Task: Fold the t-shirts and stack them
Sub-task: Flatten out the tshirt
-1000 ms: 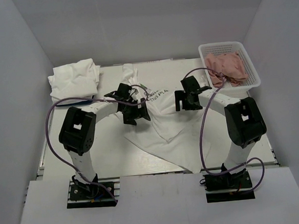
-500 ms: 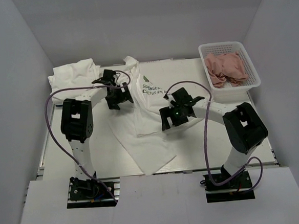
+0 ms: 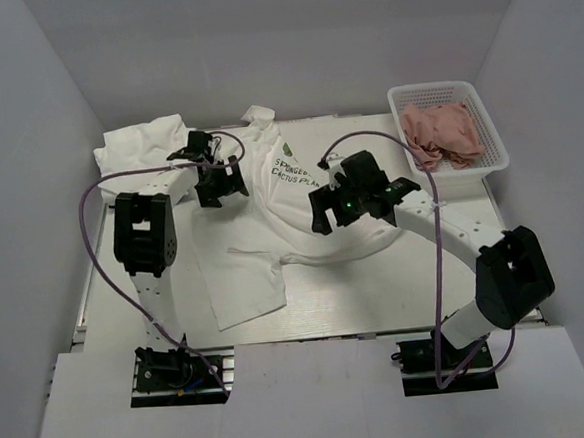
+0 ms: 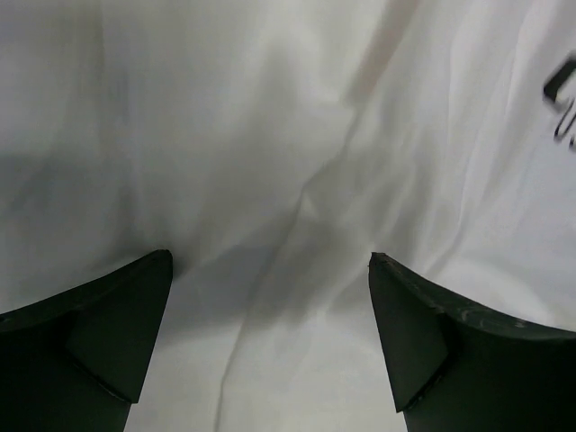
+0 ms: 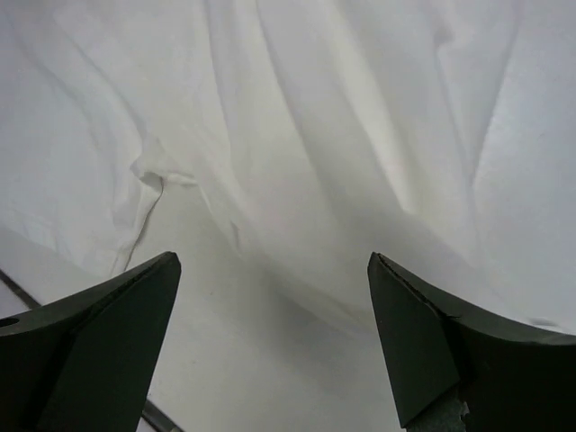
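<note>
A white t-shirt (image 3: 273, 235) with dark lettering lies loosely spread and wrinkled across the middle of the table. A folded white bundle (image 3: 142, 149) sits at the far left corner. My left gripper (image 3: 219, 182) is open and empty, hovering over the shirt's left upper part; its wrist view shows only white cloth (image 4: 270, 180) between the spread fingers. My right gripper (image 3: 337, 211) is open and empty above the shirt's right side; its wrist view shows shirt folds (image 5: 315, 162) and a hem edge.
A white plastic basket (image 3: 494, 150) with pink cloth (image 3: 444, 133) stands at the far right corner. White walls enclose the table on three sides. Purple cables loop off both arms.
The shirt has been dragged left and spread; its lower part now lies at the front left. The left gripper moved further back-left, the right arm stretched out toward the middle.
</note>
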{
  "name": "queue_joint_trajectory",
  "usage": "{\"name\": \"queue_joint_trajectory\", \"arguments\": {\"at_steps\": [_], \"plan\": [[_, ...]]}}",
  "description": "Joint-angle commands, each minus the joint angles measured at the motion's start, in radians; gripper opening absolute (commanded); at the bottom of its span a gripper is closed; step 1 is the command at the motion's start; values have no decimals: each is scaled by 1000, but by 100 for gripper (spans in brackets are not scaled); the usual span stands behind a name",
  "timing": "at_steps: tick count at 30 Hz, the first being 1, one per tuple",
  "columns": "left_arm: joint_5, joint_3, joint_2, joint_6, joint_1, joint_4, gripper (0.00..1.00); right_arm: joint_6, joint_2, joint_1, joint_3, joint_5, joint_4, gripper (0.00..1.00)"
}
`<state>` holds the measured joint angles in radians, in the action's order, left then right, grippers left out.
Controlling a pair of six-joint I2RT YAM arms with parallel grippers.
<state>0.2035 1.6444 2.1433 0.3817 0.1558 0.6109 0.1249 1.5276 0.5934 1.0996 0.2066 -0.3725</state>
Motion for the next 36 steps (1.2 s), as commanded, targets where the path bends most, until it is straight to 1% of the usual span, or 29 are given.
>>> {"name": "queue_joint_trajectory", "arguments": {"at_steps": [1, 2, 4, 5, 6, 7, 8, 9, 10, 11, 12, 13, 14, 15, 16, 17, 18, 19, 21, 22, 24, 25, 26, 28, 29, 33, 34, 35, 36], "plan": [[-12, -128, -238, 2, 10, 21, 100, -88, -53, 14, 49, -120, -8, 90], [-30, -215, -341, 34, 10, 21, 100, -103, -53, 20, 48, -146, -16, 90], [-100, -305, -445, 90, 10, 55, 100, -114, -40, 39, 55, -187, -14, 90], [-111, -402, -494, 144, 10, 64, 100, -166, -12, 49, 86, -199, -20, 90], [-111, -450, -587, 169, 10, 64, 100, -198, 26, 62, 129, -202, -26, 90], [-122, -493, -633, 196, 10, 108, 100, -232, 49, 112, 155, -202, -31, 90], [-122, -568, -681, 210, 10, 128, 100, -247, 98, 130, 175, -202, -40, 90], [-122, -602, -730, 238, 1, 150, 100, -280, 149, 161, 253, -202, -40, 90], [-160, -664, -832, 252, 1, 168, 100, -290, 199, 193, 278, -202, -39, 90], [-177, -687, -885, 266, 11, 205, 100, -301, 227, 227, 302, -202, -29, 90], [-202, -707, -936, 302, 11, 223, 100, -310, 249, 241, 386, -202, -25, 90], [-211, -733, -982, 319, 11, 242, 100, -327, 334, 255, 414, -202, -16, 90], [-220, -733, -1060, 338, -1, 277, 100, -329, 363, 290, 480, -190, -14, 90], [-245, -733, -1092, 367, -1, 294, 100, -327, 396, 301, 550, -179, -22, 90], [-260, -733, -1120, 376, -1, 306, 100, -323, 492, 315, 580, -177, -22, 90], [-274, -723, -1143, 385, -1, 332, 100, -321, 518, 347, 648, -174, -37, 90], [-295, -713, -1174, 385, -1, 342, 100, -324, 581, 358, 681, -176, -45, 90], [-308, -700, -1184, 385, -1, 342, 100, -314, 633, 374, 768, -200, -46, 90], [-346, -684, -1197, 376, -1, 380, 100, -301, 701, 394, 815, -202, -55, 90], [-355, -675, -1197, 376, -1, 380, 100, -292, 723, 398, 871, -196, -54, 90], [-366, -666, -1197, 367, -1, 408, 100, -262, 793, 404, 902, -202, -72, 90], [-366, -666, -1197, 358, -1, 408, 100, -245, 808, 408, 954, -237, -86, 90], [-366, -666, -1206, 358, -1, 408, 100, -216, 844, 405, 964, -246, -95, 90], [-375, -666, -1226, 358, -1, 417, 100, -193, 858, 411, 974, -250, -94, 87], [-375, -675, -1226, 358, -1, 417, 100, -185, 879, 413, 976, -265, -94, 87], [-409, -675, -1261, 358, -1, 417, 100, -140, 890, 418, 968, -320, -131, 76], [-409, -675, -1270, 349, -1, 417, 100, -131, 887, 421, 961, -337, -125, 69], [-418, -675, -1270, 349, -1, 417, 100, -131, 879, 418, 942, -340, -120, 66], [-418, -675, -1270, 349, -1, 408, 100, -96, 853, 416, 935, -343, -103, 63]]}}
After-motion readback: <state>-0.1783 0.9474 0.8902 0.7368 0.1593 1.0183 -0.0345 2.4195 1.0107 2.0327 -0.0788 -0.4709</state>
